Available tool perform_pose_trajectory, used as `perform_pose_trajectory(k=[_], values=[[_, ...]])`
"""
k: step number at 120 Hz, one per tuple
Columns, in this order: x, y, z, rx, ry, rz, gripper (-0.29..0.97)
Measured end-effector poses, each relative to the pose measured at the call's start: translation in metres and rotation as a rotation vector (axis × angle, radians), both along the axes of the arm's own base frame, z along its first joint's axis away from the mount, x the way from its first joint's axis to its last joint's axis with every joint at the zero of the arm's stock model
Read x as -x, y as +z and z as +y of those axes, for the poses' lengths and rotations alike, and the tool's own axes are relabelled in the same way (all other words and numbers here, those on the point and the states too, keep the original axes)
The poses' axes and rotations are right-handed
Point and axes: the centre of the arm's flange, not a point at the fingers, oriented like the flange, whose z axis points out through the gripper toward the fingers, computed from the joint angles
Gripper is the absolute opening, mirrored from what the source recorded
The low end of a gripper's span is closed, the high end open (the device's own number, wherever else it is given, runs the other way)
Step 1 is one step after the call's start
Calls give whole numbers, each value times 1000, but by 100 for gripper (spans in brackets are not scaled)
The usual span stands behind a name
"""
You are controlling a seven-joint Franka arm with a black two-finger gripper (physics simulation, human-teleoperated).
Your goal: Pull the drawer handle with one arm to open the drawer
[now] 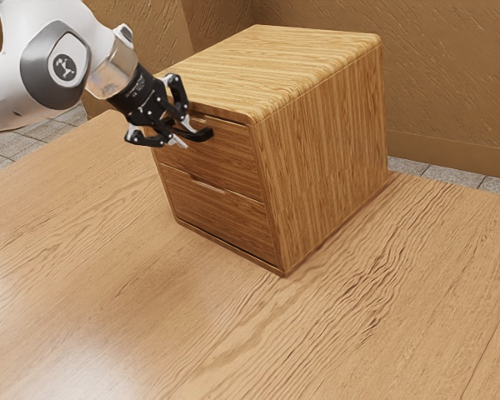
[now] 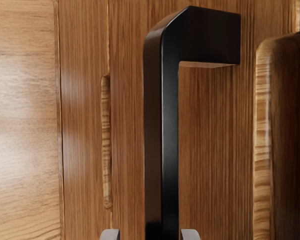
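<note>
Spread jaws astride black handle (image 2: 161,125) (top drawer (image 1: 223,158)); cabinet (image 1: 317,167) on table (image 1: 108,292).

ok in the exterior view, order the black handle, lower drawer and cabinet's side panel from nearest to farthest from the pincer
1. black handle, on the top drawer, right at the pincer.
2. lower drawer, just below the pincer.
3. cabinet's side panel, round the corner toward the exterior view's right.

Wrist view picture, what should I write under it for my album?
A black handle on a wooden drawer front, seen from very close up.
</note>
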Motion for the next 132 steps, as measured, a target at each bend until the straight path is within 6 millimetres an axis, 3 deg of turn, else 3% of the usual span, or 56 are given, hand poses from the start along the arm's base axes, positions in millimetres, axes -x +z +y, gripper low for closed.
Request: perform_pose_trajectory(k=[76,132], values=[[7,0,17,-26,25,12,5],[21,1,16,-22,25,24,5]])
